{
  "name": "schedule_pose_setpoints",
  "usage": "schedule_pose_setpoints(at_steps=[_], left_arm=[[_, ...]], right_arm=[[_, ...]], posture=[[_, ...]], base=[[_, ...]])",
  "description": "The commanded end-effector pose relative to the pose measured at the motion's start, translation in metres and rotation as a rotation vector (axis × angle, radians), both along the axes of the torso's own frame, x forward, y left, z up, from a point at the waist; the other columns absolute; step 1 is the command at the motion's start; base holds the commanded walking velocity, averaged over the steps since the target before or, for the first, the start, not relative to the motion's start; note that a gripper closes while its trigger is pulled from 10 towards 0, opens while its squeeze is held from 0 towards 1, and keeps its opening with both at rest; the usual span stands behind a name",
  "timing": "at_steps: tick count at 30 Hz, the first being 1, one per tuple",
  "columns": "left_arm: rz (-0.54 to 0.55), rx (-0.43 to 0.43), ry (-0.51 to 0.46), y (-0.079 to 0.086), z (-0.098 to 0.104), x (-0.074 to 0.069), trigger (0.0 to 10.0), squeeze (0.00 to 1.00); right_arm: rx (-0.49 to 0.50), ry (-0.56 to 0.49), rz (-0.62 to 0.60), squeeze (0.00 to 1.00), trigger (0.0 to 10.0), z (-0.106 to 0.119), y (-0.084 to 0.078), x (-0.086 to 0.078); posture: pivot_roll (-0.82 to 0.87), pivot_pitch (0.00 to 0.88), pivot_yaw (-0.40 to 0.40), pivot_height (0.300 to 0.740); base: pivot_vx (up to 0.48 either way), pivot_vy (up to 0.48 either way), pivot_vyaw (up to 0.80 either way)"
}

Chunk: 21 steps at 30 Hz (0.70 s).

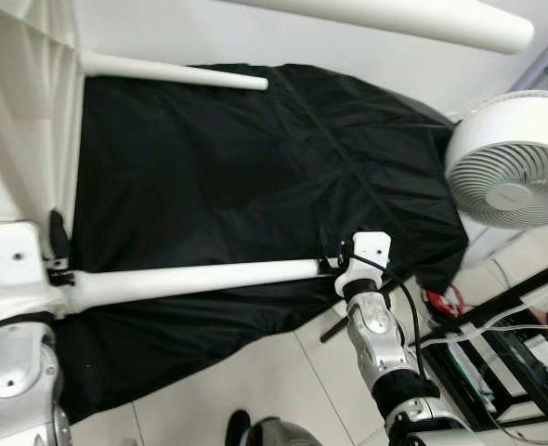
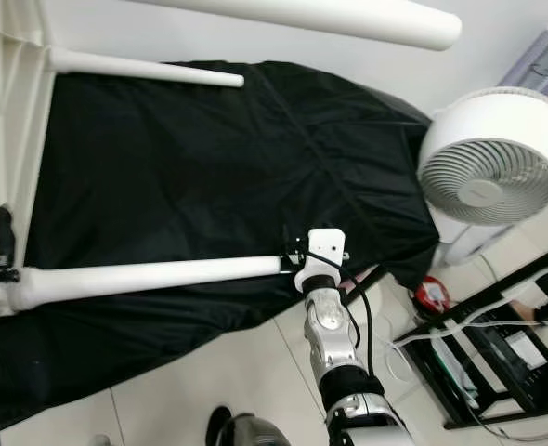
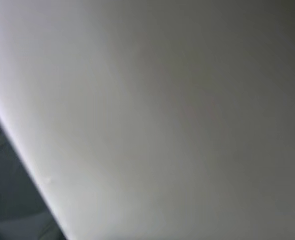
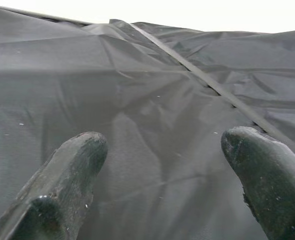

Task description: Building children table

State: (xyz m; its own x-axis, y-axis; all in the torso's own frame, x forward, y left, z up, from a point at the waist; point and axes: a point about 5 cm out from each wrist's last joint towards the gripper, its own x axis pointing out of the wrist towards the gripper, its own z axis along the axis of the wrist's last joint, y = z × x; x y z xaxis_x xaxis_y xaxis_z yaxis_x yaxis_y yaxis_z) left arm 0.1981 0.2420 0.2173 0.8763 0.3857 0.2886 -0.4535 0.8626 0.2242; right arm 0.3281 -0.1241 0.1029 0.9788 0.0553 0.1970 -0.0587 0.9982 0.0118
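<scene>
Two silver arms flanked a white round table leg [image 1: 195, 277] lying over black cloth [image 1: 255, 158]. Left gripper [image 1: 58, 255] sat at its base beside the white tabletop [image 1: 23, 111], state unclear; right gripper [image 4: 162, 170] was open. Other legs [image 1: 172, 72] seemed attached; assembly looked unfinished.

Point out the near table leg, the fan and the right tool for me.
Leg [image 1: 200, 277]: left eye view, middle of its white shaft.
Fan [image 1: 514, 173]: left eye view, front grille.
Right tool [image 4: 162, 170]: right wrist view, midway between its fingertips.

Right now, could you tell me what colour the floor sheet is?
Black sheet, clearest in the left eye view.
</scene>
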Motion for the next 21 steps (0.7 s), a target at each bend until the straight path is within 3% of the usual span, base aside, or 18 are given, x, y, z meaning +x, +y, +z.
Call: schedule_pose_setpoints(at_steps=[1,9,15,21], left_arm=[[0.468,0.055,-0.055,0.048,0.008,-0.037,0.0,0.0],[0.442,0.081,-0.054,0.039,0.013,-0.041,0.0,0.0],[0.441,0.079,-0.048,0.04,0.012,-0.044,0.0,0.0],[0.435,0.136,-0.035,0.046,0.016,-0.049,0.0,0.0]], right_arm=[[-0.011,0.083,-0.002,0.0,10.0,-0.018,-0.003,-0.005],[-0.015,0.084,0.008,0.0,10.0,-0.019,-0.002,-0.006],[-0.015,0.085,0.006,0.0,10.0,-0.02,-0.003,-0.007],[-0.013,0.087,0.002,0.0,10.0,-0.021,-0.003,-0.008]], posture=[[0.38,0.174,-0.218,0.74],[0.37,0.187,-0.216,0.74],[0.37,0.189,-0.214,0.74],[0.36,0.203,-0.205,0.74]], base=[[0.0,0.0,0.0],[0.0,0.0,0.0],[0.0,0.0,0.0],[0.0,0.0,0.0]])
